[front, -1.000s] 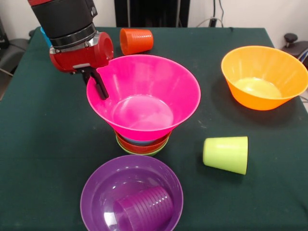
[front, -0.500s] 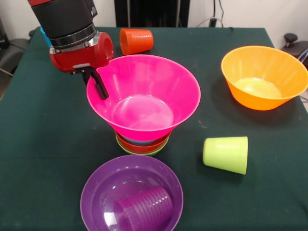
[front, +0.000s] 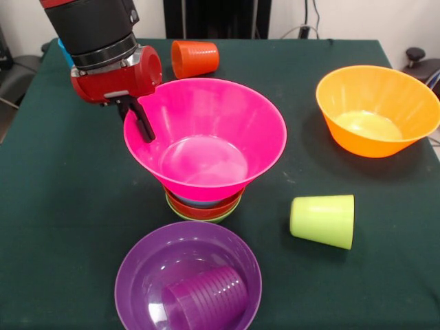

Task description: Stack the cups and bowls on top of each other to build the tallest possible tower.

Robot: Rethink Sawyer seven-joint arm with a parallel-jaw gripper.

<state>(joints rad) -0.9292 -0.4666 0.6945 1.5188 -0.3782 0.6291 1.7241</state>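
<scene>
Black claw fingers [front: 141, 124] straddle the rim of the large pink plastic bowl [front: 206, 141], one finger inside; whether they pinch it is unclear. That bowl tops nested small bowls [front: 204, 207]. Nearer the camera, a purple cup [front: 206, 299] lies inside the wide purple bowl [front: 137, 271]. A lime cup [front: 323, 220] lies on its side beside the stack.

Cups: four — orange cup [front: 195, 58], lime green cup [front: 323, 220], purple cup [front: 205, 298], blue cup [front: 64, 52].
Large bowls: two — pink bowl [front: 205, 137], orange-yellow bowl [front: 377, 110].
Shallow purple bowl [front: 141, 271]: one.
Small nested bowls [front: 203, 207]: three.
</scene>
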